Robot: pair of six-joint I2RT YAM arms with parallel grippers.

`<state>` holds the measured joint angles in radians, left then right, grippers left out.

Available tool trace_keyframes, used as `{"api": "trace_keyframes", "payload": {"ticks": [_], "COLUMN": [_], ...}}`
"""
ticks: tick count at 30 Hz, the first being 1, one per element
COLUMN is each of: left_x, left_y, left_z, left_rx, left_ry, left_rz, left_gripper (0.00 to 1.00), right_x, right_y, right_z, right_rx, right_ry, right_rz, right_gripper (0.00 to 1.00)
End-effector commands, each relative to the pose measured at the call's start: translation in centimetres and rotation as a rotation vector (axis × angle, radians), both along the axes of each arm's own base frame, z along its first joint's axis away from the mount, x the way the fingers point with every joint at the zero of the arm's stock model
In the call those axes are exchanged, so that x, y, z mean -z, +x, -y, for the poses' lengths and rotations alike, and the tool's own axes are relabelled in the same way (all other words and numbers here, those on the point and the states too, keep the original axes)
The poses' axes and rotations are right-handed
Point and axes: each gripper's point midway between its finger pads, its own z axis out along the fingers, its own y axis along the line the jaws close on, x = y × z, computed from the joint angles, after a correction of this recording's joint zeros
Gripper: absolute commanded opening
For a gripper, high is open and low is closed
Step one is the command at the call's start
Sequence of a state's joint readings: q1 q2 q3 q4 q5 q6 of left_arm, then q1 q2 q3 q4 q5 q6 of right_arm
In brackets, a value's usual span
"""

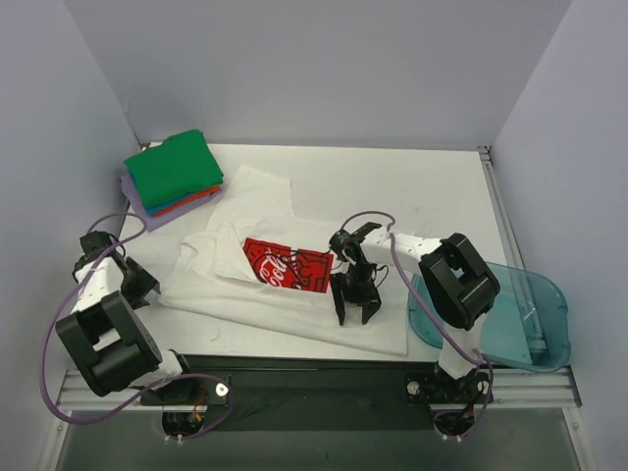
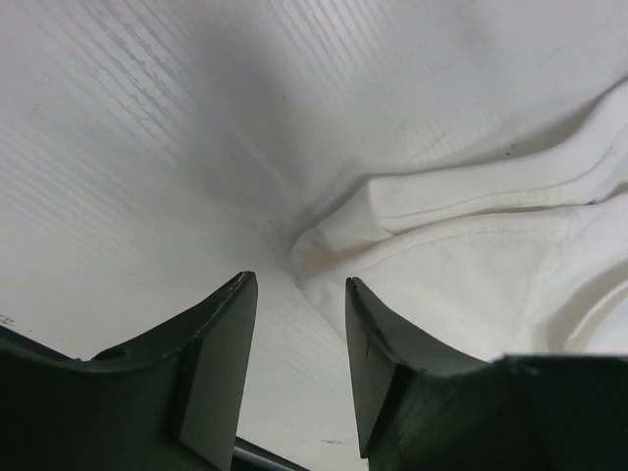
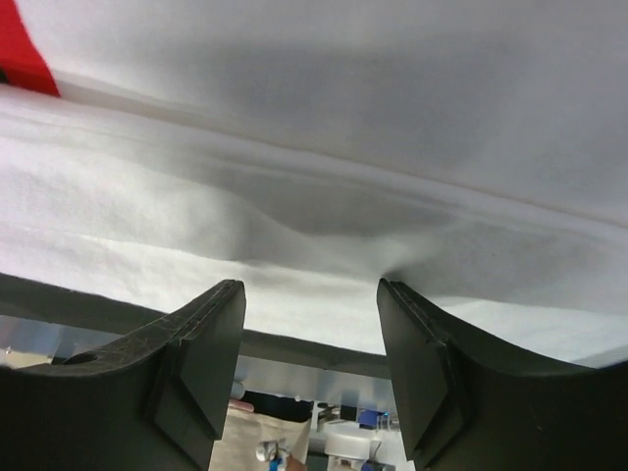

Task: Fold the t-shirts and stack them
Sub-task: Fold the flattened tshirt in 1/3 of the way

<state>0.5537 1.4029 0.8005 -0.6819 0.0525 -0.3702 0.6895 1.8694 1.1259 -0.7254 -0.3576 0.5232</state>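
Note:
A white t-shirt [image 1: 245,294] with a red printed logo [image 1: 287,266] lies spread and partly folded in the middle of the table. A stack of folded shirts, green [image 1: 175,169] on top of red-orange, blue and lavender, sits at the back left. My left gripper [image 1: 145,286] is open at the shirt's left sleeve edge [image 2: 343,231], its jaws apart with bare table between them. My right gripper [image 1: 356,312] is open over the shirt's near right part [image 3: 294,245], nothing between its jaws.
A translucent blue plastic bin [image 1: 525,319] stands at the near right, beside the right arm. The table's near edge [image 1: 294,358] runs just below the shirt. White walls close in the left, back and right sides.

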Motion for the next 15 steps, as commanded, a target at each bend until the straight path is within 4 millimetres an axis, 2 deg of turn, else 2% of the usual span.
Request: {"api": "trace_keyframes", "payload": {"ticks": [1, 3, 6, 8, 10, 11, 14, 15], "left_x": [-4.2, -6.2, -8.4, -9.0, -8.8, -8.6, -7.3, -6.5], "left_y": [1.8, 2.5, 4.3, 5.9, 6.6, 7.2, 8.1, 8.2], "left_z": [-2.0, -2.0, 0.0, 3.1, 5.5, 7.7, 11.8, 12.5], "left_rx": [0.009, 0.018, 0.077, 0.153, 0.208, 0.254, 0.340, 0.352], "left_ry": [0.131, 0.177, 0.204, 0.188, 0.165, 0.138, 0.081, 0.065], "left_rz": [0.118, 0.167, 0.259, 0.308, 0.318, 0.327, 0.305, 0.282], "left_gripper": [0.52, 0.55, 0.54, 0.51, 0.47, 0.46, 0.43, 0.43], "right_x": [-2.4, -3.6, -5.0, -5.6, -5.8, -5.9, -5.9, -6.0], "right_y": [1.1, 1.6, 2.4, 2.8, 2.9, 3.0, 3.1, 3.1], "right_z": [1.1, 0.7, 0.3, 0.1, 0.1, 0.2, 0.2, 0.3], "right_rx": [-0.006, -0.006, -0.003, -0.005, -0.005, -0.004, -0.007, -0.007], "right_ry": [-0.028, -0.003, 0.021, 0.028, 0.029, 0.030, 0.030, 0.030], "right_rz": [0.098, 0.131, 0.168, 0.186, 0.193, 0.195, 0.196, 0.199], "right_gripper": [0.57, 0.57, 0.57, 0.57, 0.58, 0.57, 0.57, 0.57]}}
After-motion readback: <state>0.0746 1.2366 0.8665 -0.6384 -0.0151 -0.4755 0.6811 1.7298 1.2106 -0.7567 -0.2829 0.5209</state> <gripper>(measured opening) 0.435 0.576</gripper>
